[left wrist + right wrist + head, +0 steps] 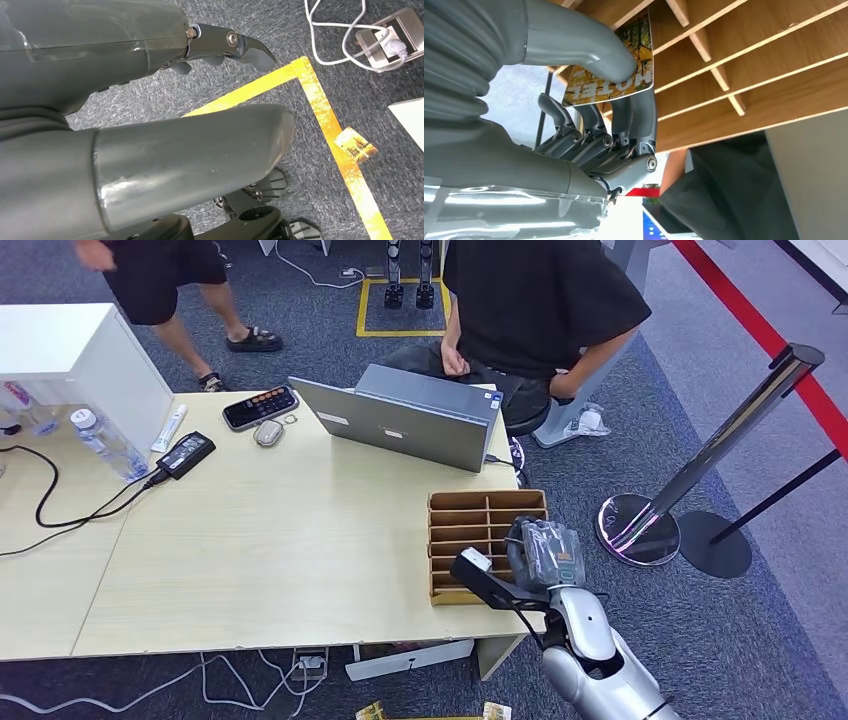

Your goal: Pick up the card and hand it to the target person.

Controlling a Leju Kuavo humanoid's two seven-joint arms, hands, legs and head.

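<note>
Right hand (589, 125), left half of frame: card (616, 70) pinched between thumb and fingers, long edge alongside wooden organizer (487, 530) slots. Person (545, 300) top centre, beyond laptop (400, 425); right arm nearer. Left hand (150, 100) hanging over floor, holding nothing, fingers apart.

Head camera looking down over table (250, 540); right wrist camera peering close into wooden organizer (487, 530), shared by both; left wrist camera facing floor.

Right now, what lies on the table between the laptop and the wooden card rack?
Nothing: in the head view the table is bare between the laptop and the wooden card rack.
</note>
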